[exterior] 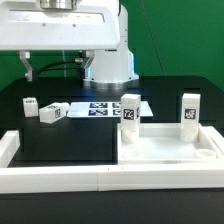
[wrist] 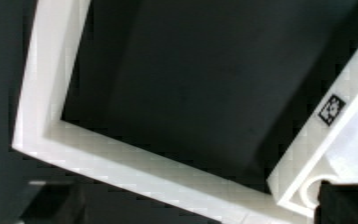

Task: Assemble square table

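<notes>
The square slab [exterior: 160, 148] lies flat at the exterior view's right, against the white border wall. Two white tagged legs stand upright on it, one at its left corner [exterior: 130, 112] and one at its right corner [exterior: 190, 110]. Two more legs lie loose on the black table at the left [exterior: 30, 105] [exterior: 53, 113]. The arm's white body [exterior: 60, 25] and the gripper's two fingers show in the exterior view. In the wrist view my gripper [wrist: 201, 206] hangs high above the wall's corner, with its dark fingers [wrist: 55, 204] wide apart and nothing between them. A white tagged part [wrist: 332, 110] shows at the edge.
The low white border wall [exterior: 60, 170] [wrist: 60, 90] runs along the front and up both sides. The marker board [exterior: 100, 108] lies flat behind the legs. The robot base [exterior: 108, 65] stands at the back in front of a green backdrop.
</notes>
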`<state>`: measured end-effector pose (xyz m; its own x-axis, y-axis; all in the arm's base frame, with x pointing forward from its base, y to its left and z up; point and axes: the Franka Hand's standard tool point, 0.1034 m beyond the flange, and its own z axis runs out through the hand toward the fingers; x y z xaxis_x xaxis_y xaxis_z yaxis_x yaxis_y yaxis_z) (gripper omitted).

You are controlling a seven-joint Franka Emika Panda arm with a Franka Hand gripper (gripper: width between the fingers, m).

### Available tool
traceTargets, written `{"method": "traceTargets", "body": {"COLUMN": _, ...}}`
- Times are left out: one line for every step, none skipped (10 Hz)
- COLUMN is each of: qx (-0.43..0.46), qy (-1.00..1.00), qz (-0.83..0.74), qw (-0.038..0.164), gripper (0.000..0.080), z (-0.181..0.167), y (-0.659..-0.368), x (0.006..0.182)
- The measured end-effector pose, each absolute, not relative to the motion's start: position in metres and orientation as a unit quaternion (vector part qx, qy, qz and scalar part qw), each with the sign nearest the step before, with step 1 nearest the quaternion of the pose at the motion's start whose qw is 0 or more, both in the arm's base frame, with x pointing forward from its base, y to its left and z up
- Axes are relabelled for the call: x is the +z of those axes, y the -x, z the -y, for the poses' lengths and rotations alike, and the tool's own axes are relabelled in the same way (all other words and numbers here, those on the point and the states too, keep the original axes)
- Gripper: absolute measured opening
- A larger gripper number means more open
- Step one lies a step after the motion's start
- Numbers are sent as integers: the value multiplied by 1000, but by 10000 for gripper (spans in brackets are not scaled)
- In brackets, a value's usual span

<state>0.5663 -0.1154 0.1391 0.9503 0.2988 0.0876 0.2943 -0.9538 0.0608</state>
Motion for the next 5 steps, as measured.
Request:
{"method": "traceTargets", "body": {"qx": 48, "qy": -990, "qz": -132, "qw": 22, "gripper": 649, "z": 115, "y": -566, "x": 139}}
{"method": "traceTargets", "body": {"qx": 48, "qy": -995, "qz": -85, "qw": 18, "gripper": 649, "z": 116, "y": -565, "x": 136}}
{"method": "traceTargets", "body": {"qx": 40, "qy": -998, "qz": -38, "qw": 9, "gripper": 649, "z": 119, "y": -552, "x": 123}}
{"method": "traceTargets", "body": {"qx": 26, "qy": -1000, "qz": -8, "qw": 4, "gripper": 649, "z": 124, "y": -533, "x": 113}}
{"method": "traceTargets", "body": {"qx": 17, "qy": -999, "qz": 43, "qw": -5, "gripper": 649, "z": 130, "y": -516, "x": 105}}
